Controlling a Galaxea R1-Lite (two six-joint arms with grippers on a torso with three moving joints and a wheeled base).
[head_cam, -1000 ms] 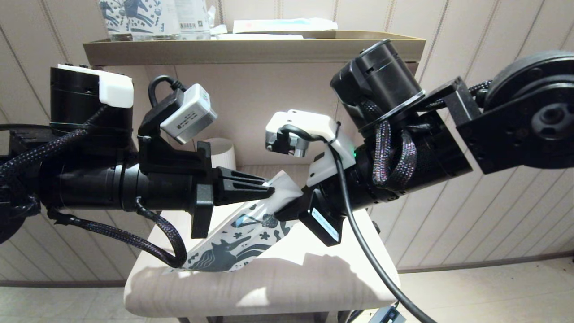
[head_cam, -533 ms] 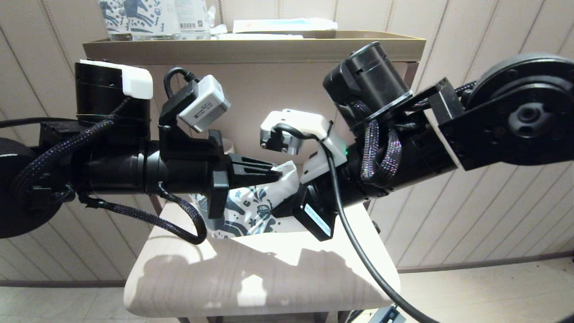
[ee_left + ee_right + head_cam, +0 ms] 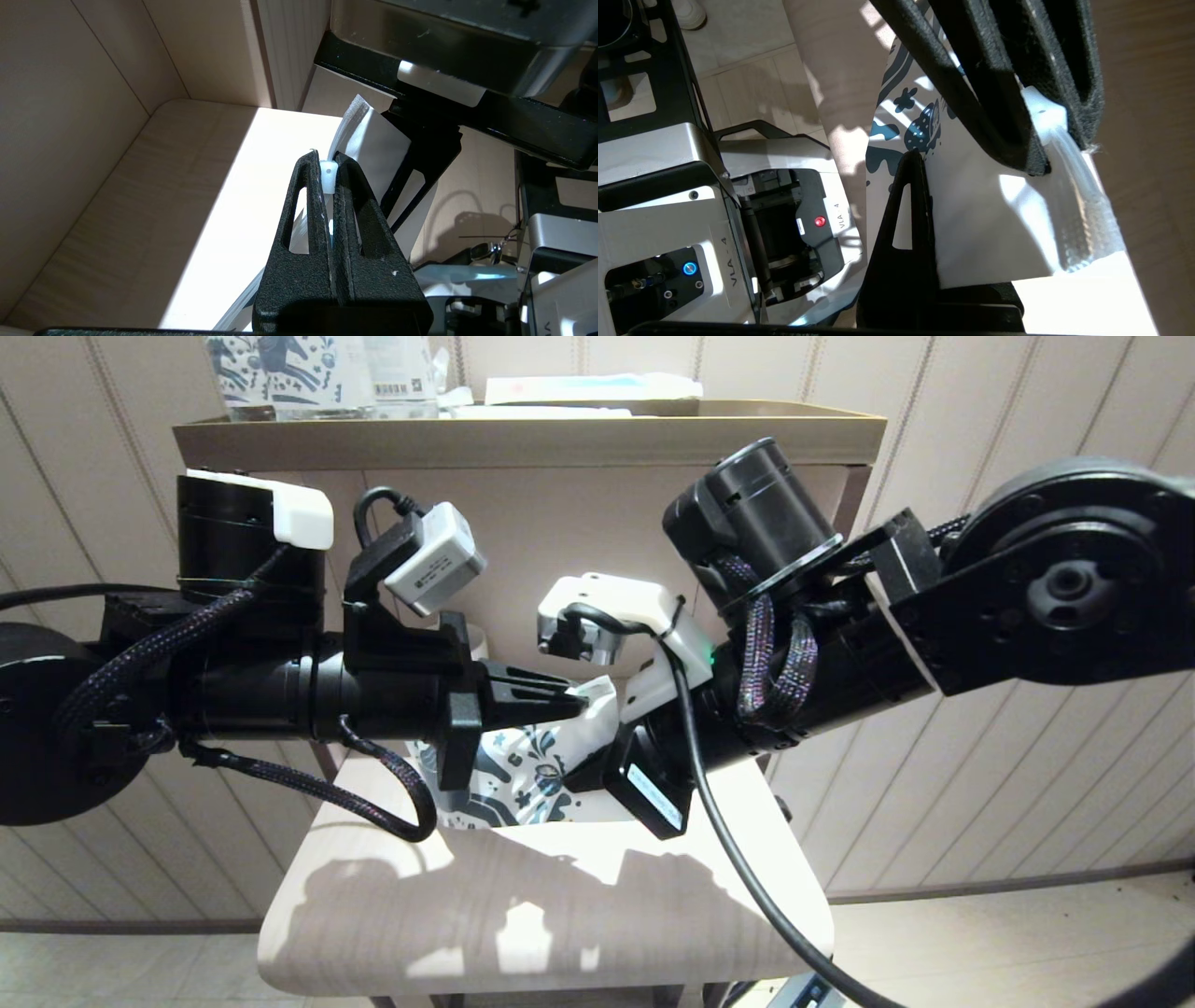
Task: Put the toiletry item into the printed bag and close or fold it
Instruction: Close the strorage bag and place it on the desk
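The printed bag (image 3: 523, 775), white with dark blue drawings, hangs in the air over the light table (image 3: 560, 924), held between both arms. My left gripper (image 3: 577, 695) is shut on its white slider tab (image 3: 328, 175) at the zip edge. My right gripper (image 3: 590, 767) is shut on the bag's white end just below, and one finger (image 3: 908, 210) lies flat against the bag (image 3: 994, 219) while the other is hidden behind it. The left fingers (image 3: 1008, 84) cross close above. The toiletry item is not in view.
A sliver of the ribbed white mug (image 3: 479, 642) shows behind the left gripper. The shelf board (image 3: 523, 434) above carries upright horse-printed packs (image 3: 271, 373) and flat packets (image 3: 588, 387). The shelf's side wall (image 3: 60, 140) stands close by. The robot base (image 3: 668, 186) lies below.
The left gripper has travelled right along the zip edge with the slider tab. The bag's long end has lifted off the table front and now hangs shorter; the right arm shifted slightly left.
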